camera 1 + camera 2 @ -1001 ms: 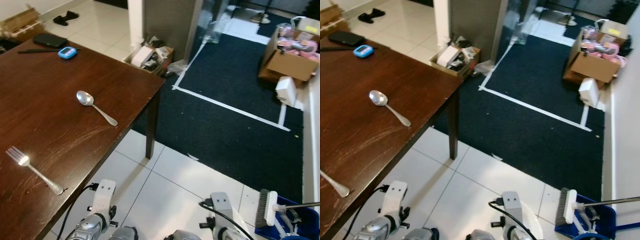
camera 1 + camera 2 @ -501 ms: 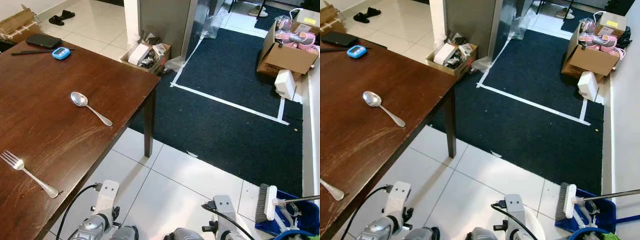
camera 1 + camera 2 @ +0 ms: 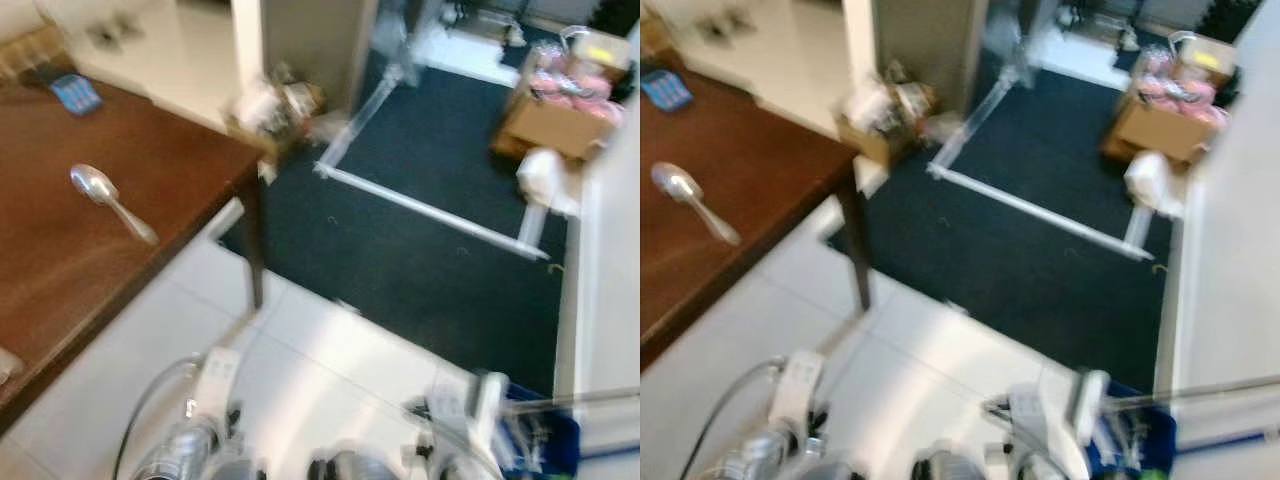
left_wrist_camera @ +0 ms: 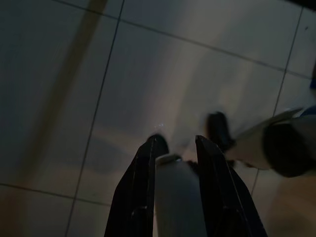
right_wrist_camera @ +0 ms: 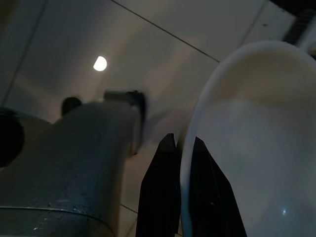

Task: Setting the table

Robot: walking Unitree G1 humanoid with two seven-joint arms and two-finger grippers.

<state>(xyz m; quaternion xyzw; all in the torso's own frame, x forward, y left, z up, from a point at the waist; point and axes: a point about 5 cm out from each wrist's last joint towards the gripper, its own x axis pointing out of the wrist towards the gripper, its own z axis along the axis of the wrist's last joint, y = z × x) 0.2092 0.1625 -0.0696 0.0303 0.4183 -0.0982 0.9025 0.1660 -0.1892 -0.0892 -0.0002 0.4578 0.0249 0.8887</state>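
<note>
Right gripper (image 5: 180,148): closed on the rim of a white bowl (image 5: 256,143), one black finger on either side of the thin edge; it hangs low at the robot's right side, above the floor.
Left gripper (image 4: 175,148): fingers parted, nothing between them, pointing down at the tiled floor (image 4: 74,74); the arm is moving sideways.
Bowl: smooth, glossy, round, with a pale curved wall; probably ceramic or plastic, which cannot be told.
Counter (image 3: 60,250): dark brown polished wood, with faint scratches, lying ahead and to the robot's left.
Spoon (image 3: 108,201): bright metal, lying flat on the counter, its long axis running from the bowl end on the far left to the handle on the near right.
Key relation: the counter is on the left, the bowl is carried on the right, so the left arm is nearer the counter while the loaded arm is farther.
Judgement: the robot probably needs to turn toward the counter before placing the bowl.
Image quality: head views are blurred.
</note>
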